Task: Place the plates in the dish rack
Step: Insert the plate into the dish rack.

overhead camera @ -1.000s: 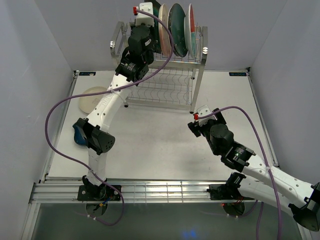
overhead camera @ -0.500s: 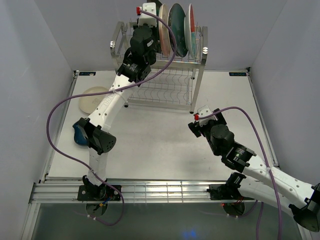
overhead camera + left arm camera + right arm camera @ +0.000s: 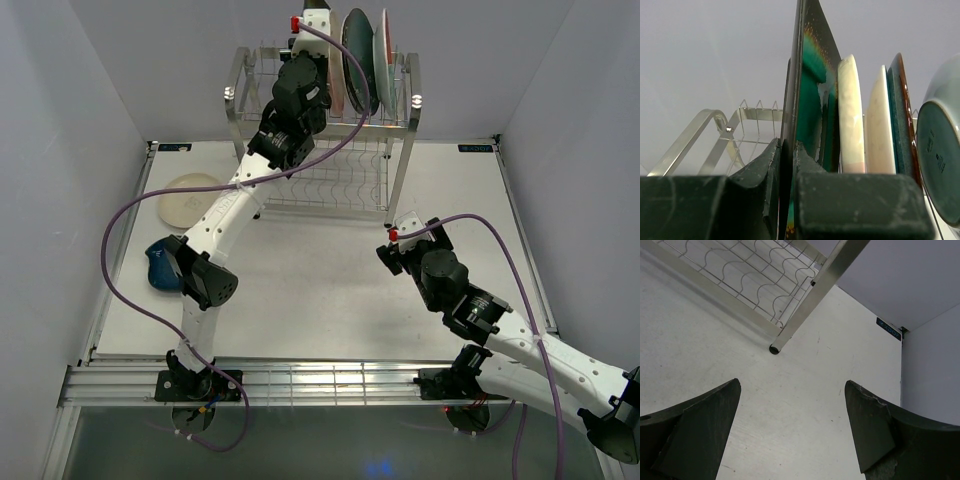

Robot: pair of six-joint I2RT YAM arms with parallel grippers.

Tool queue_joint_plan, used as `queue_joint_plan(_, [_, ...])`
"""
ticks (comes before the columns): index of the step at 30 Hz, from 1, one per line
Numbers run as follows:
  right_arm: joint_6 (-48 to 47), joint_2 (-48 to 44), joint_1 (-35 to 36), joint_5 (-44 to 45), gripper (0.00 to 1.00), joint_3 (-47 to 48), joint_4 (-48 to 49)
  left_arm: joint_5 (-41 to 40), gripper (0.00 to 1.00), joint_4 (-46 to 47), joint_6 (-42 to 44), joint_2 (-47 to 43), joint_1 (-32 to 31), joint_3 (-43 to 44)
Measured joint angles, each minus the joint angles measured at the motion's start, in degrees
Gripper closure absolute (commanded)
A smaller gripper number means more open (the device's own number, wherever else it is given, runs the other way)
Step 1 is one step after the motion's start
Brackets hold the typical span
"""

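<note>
This is a robotics lab bench, set up as a closed test cell. A white table point(image 3: 320, 300) is boxed in on three sides by plain pale walls point(image 3: 70, 120), and two white-and-black robot arms, the left arm point(image 3: 215, 215) and the right arm point(image 3: 520, 345), are bolted to a metal rail point(image 3: 330, 382) along its near edge. Loose purple cables point(image 3: 108, 250) loop from the arms, a small blue label point(image 3: 476, 148) sits at the table's far corner, and the household things include a steel dish rack point(image 3: 402, 165) and some plates point(image 3: 355, 60).
</note>
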Motion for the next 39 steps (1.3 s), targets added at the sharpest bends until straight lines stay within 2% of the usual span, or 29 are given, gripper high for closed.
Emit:
queue_joint_plan(16, [0.2,-0.5,0.0,-0.3,0.1,0.0,0.0,-1.5,1.0,2.8,1.1,0.0,-1.2,-0.1])
queue_joint_plan(39, [0.4,-1.1,0.0,-0.4,0.1,0.0,-0.4,-9.2,1.0,3.3,2.8,0.2,-4.9,-0.1])
